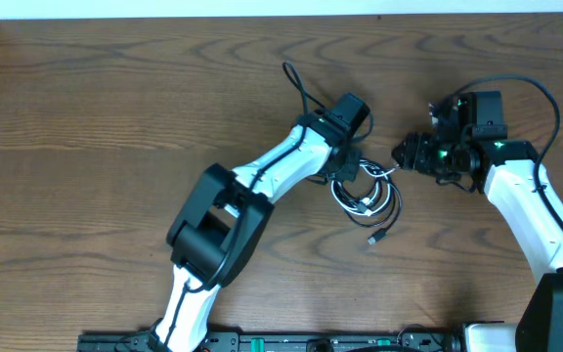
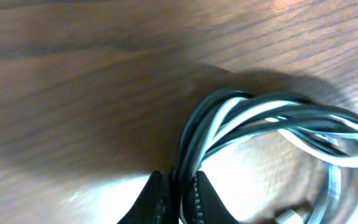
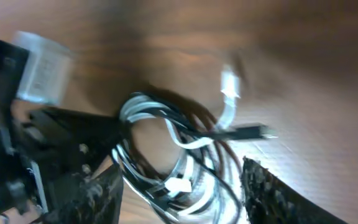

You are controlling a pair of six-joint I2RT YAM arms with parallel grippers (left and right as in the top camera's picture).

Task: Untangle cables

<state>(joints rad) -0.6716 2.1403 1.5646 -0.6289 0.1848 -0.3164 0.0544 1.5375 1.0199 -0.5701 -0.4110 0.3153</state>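
Currently, my left jaws are pinching shut on the cables, gripping the twisted black and white strands at the bend of the loop. The bundle is lying on the table between my two arms. My right jaws are standing partly open, hovering just over the coil and gripping nothing. For a clean separation, I am judging this best: anchor the left grip firmly, close the right jaws on one strand only, preferably near the free black plug, then pull outward slowly, watching for any knot tightening.
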